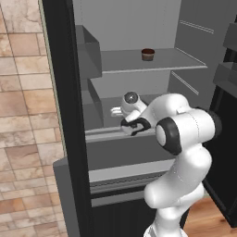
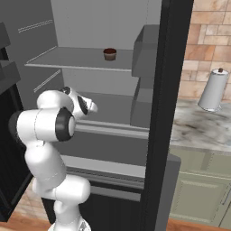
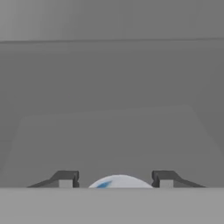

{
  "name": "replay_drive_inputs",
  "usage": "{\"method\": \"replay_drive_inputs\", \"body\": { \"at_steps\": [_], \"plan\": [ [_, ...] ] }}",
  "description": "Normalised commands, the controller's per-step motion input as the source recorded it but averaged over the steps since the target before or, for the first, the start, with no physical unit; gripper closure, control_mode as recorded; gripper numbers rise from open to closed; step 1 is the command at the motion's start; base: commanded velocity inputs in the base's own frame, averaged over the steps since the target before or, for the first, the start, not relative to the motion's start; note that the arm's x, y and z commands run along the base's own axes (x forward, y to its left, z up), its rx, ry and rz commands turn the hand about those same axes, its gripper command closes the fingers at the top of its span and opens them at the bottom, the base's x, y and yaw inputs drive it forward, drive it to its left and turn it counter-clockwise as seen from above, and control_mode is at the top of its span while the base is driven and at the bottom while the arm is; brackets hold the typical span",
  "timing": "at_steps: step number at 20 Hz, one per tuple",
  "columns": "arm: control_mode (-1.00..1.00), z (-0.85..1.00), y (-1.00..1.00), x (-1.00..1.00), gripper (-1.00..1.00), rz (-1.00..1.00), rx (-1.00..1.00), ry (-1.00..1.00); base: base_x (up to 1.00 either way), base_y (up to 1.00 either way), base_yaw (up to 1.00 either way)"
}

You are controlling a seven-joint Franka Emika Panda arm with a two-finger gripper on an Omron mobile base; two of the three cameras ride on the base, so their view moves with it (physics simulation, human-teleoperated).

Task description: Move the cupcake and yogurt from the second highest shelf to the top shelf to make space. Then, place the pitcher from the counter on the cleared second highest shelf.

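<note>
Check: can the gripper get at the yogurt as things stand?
Probably yes. In the hand view the yogurt sits right between the two fingertips of the gripper, jaws apart on either side, nothing between them. Whether the pads touch it can't be told.

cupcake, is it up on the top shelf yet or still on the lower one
On the top shelf: the cupcake stands upright there, above the shelf the arm reaches into.
</note>
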Motion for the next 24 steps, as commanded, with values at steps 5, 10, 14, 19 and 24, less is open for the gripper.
{"method": "replay_drive_inputs", "body": {
  "at_steps": [5, 10, 14, 19, 24],
  "plan": [
    [-1.00, 0.60, 0.00, -0.60, 1.00, 0.00, 0.00, 0.00, 0.00, 0.00, 0.00],
    [-1.00, 0.91, 0.05, -0.49, 1.00, 0.00, 0.00, 0.03, 0.00, 0.00, 0.00],
    [-1.00, 1.00, 0.00, -0.52, 1.00, 0.00, 0.01, 0.04, 0.00, 0.00, 0.00],
    [-1.00, 1.00, 0.00, -0.54, 1.00, 0.00, 0.00, 0.01, 0.00, 0.00, 0.00],
    [-1.00, 0.99, 0.00, -0.43, 1.00, 0.00, 0.00, 0.00, 0.00, 0.00, 0.00]
  ]
}}
